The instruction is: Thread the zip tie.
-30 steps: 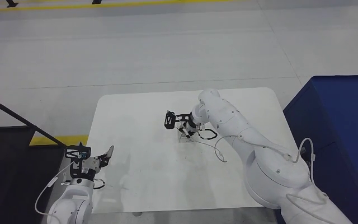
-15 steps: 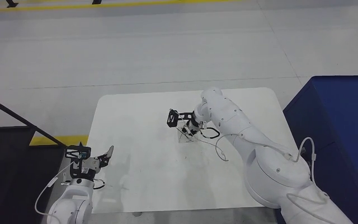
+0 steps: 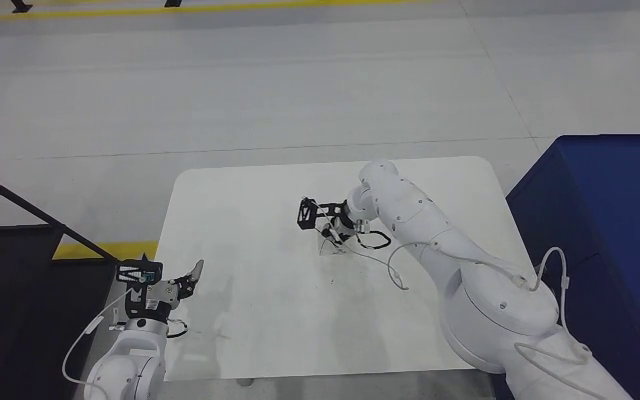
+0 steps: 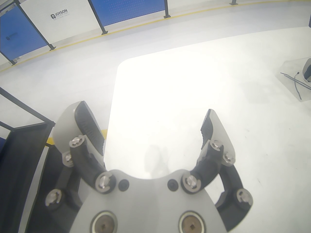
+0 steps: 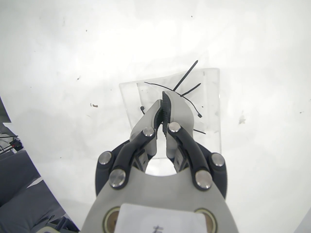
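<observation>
Right end effector [image 3: 325, 230] at the tray [image 3: 332, 246], mid-frame in your top view.
Its fingers [image 5: 181, 109] are together, tips among the zip ties [image 5: 185, 76]; you can't tell if one is pinched. Left end effector [image 4: 145, 112] gapes wide, lower left, by the bench [image 3: 260, 300] edge.

Glossy white arms [image 3: 440, 245], grey left end effector [image 4: 145, 107], ribbed black pads [image 4: 88, 124], silver screws [image 4: 103, 180], cables [image 3: 390, 265]

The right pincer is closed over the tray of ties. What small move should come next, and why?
Probably a short lift of the right pincer: it is shut at a tie in the tray, but a grip is not certain. The left pincer is open, far off.
</observation>
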